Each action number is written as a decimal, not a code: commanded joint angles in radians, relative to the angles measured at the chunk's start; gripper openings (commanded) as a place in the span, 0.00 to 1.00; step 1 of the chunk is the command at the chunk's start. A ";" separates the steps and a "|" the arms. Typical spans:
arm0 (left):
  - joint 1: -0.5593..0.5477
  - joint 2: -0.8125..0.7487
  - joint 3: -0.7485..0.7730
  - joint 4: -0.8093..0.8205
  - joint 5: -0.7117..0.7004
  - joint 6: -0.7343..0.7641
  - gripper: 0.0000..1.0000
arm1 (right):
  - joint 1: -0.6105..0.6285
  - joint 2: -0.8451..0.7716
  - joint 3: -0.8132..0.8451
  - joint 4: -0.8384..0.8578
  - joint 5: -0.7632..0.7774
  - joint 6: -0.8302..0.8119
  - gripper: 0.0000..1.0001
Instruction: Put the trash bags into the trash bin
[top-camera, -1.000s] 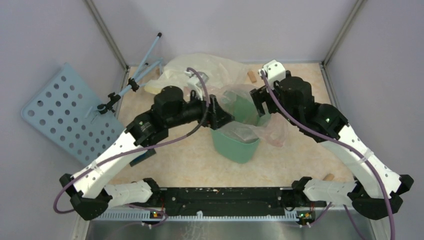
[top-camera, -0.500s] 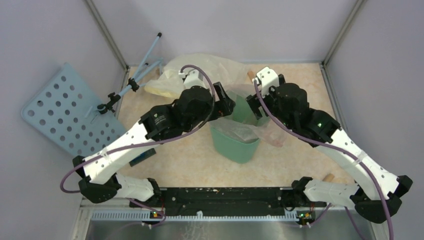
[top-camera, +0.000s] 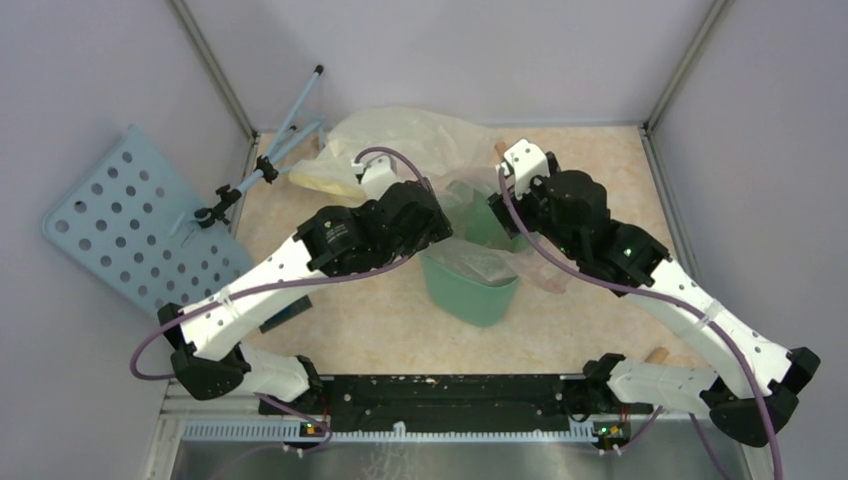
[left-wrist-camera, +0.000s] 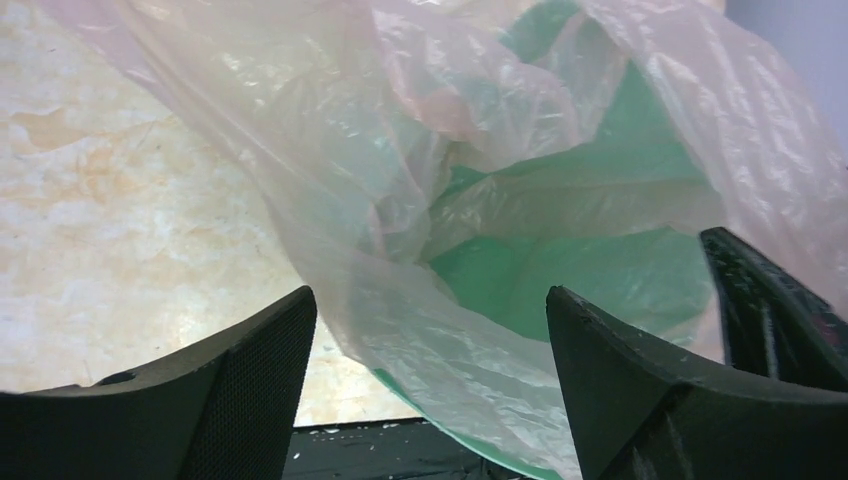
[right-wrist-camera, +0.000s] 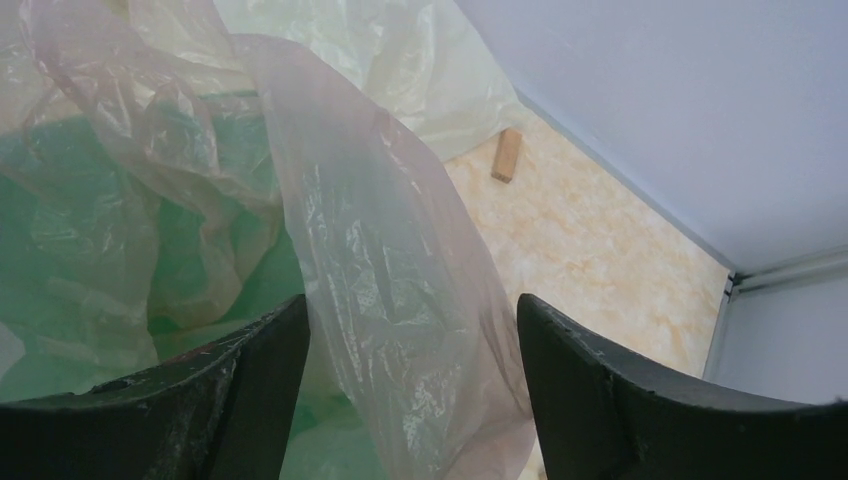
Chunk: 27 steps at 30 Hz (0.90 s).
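Both gaping wide and gripping nothing, our left tool (left-wrist-camera: 428, 300) and right tool (right-wrist-camera: 412, 305) straddle the pink trash bag (left-wrist-camera: 330, 150) mid-frame, seemingly to spread it over the mint-green trash bin (top-camera: 470, 295).

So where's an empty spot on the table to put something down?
Bare tabletop lies between the mint-green plastic bin and the black base rail, and in the far right corner behind the right arm. It's crowded around the bin: the crinkly pale-pink plastic bag, the big pale-yellow plastic bag, the left tool and the right tool.
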<state>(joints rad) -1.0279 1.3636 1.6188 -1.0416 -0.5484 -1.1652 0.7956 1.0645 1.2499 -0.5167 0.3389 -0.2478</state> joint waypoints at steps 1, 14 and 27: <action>0.024 -0.046 -0.044 -0.035 -0.011 -0.042 0.89 | -0.004 -0.026 -0.014 0.073 0.029 -0.016 0.72; 0.087 -0.157 -0.206 0.058 0.021 0.011 0.39 | -0.023 0.009 0.015 0.133 0.102 0.050 0.42; 0.151 -0.233 -0.318 0.275 0.113 0.262 0.00 | -0.205 0.150 0.148 -0.028 -0.026 0.277 0.18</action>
<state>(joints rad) -0.9154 1.1473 1.3190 -0.8635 -0.4862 -1.0279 0.6201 1.1919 1.3380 -0.5056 0.3763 -0.0620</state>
